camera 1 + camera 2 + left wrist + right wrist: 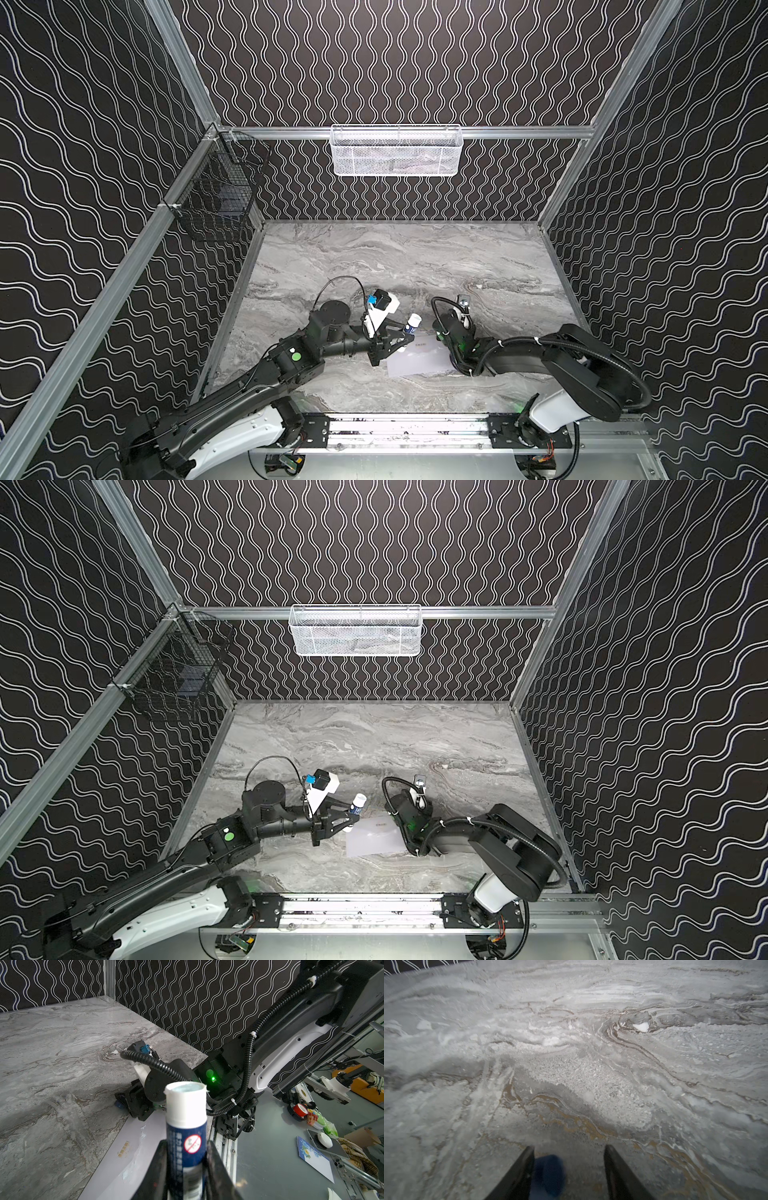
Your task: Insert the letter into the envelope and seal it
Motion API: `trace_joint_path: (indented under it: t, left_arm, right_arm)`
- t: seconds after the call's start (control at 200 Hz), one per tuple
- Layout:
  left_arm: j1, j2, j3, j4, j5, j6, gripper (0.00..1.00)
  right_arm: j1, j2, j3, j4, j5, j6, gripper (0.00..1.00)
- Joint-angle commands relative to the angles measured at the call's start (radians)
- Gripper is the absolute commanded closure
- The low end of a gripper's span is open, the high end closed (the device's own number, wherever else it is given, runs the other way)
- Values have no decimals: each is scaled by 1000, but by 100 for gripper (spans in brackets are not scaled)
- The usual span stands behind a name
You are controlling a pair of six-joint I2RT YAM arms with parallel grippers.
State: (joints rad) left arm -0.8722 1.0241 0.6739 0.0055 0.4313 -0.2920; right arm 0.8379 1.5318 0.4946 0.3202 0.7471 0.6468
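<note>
Both top views: envelope [419, 357] [374, 837], pale, flat on the marbled tabletop [374, 257] between the two arms. The left claw [409, 332] [355, 814] is narrowed round a tilted glue stick [412, 324] [358, 804] near the envelope's far left corner. The right claw is hidden under its own arm at the envelope's right side. Left wrist view: glue stick [186, 1126], blue body, white uncapped top, clamped in the left claw [187, 1145]. The envelope [128, 1147] lies below it with a small printed mark showing. The right claw [124, 1101] is down at the tabletop by the envelope's corner. Right wrist view: right claw [569, 1149] spread wide, low over bare tabletop. A blurred dark blue object [548, 1174] lies between its fingers, nearer one, unclamped.
</note>
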Motion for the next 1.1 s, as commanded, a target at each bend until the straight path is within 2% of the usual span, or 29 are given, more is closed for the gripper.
trace_joint_path:
  t: [0.0, 0.115, 0.23, 0.325, 0.555, 0.671, 0.826, 1.096]
  left_arm:
    - [1, 4, 1, 36, 4, -15, 100]
    - [2, 3, -1, 43, 0, -12, 100]
    - [1, 10, -6, 56, 2, -16, 100]
    - [1, 13, -1, 55, 4, -17, 100]
    - [1, -11, -20, 43, -19, -20, 100]
    - [2, -17, -26, 37, -28, -22, 100]
    - [2, -20, -44, 52, -48, -25, 100]
    - [16, -18, -45, 43, -45, -28, 100]
  right_arm:
    - [1, -41, 42, -103, -15, 42, 35]
    - [-22, -69, 131, -292, -84, 78, 26]
    - [-60, -84, 168, -338, -236, 60, 26]
    - [-85, -84, 186, -361, -318, 56, 27]
    - [-195, -4, 305, -494, -560, 52, 28]
    - [-213, 43, 409, -616, -608, 21, 26]
    - [-273, 128, 485, -638, -698, 20, 26]
    - [-328, 420, 789, -671, -671, -126, 27]
